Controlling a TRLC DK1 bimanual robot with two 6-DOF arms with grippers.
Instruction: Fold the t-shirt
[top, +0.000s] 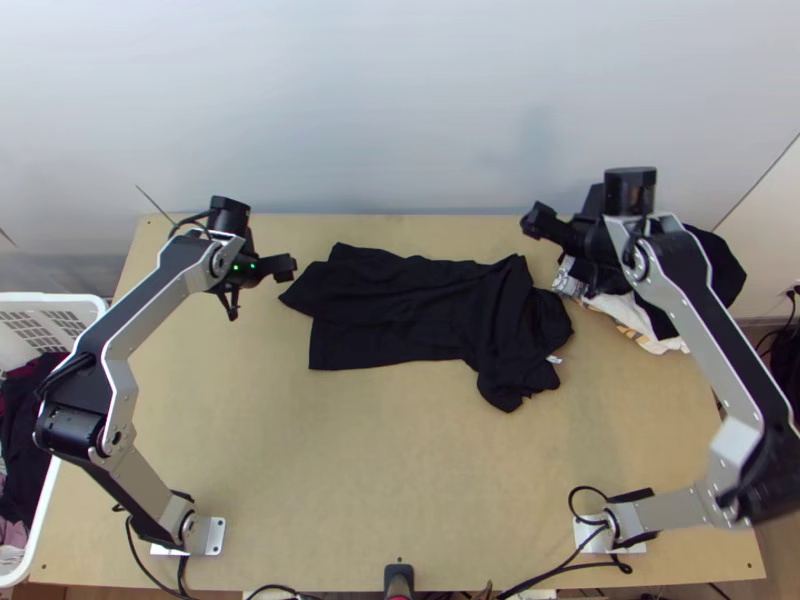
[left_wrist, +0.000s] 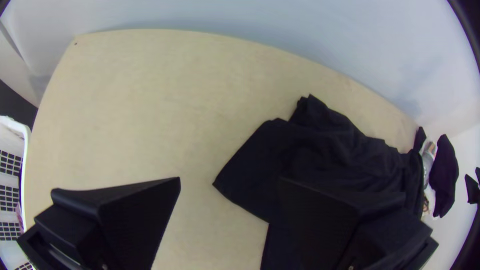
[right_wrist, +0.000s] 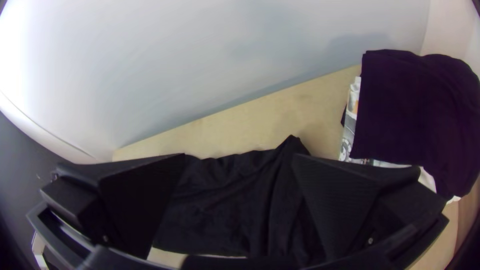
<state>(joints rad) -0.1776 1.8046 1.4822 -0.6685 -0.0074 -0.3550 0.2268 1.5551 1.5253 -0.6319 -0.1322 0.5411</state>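
The black t-shirt lies wrinkly near the left gripper and right gripper; both have fingers spread wide.

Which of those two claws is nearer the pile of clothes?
The right claw. It hangs close by the pile; the left claw is over by the black shirt's opposite end.
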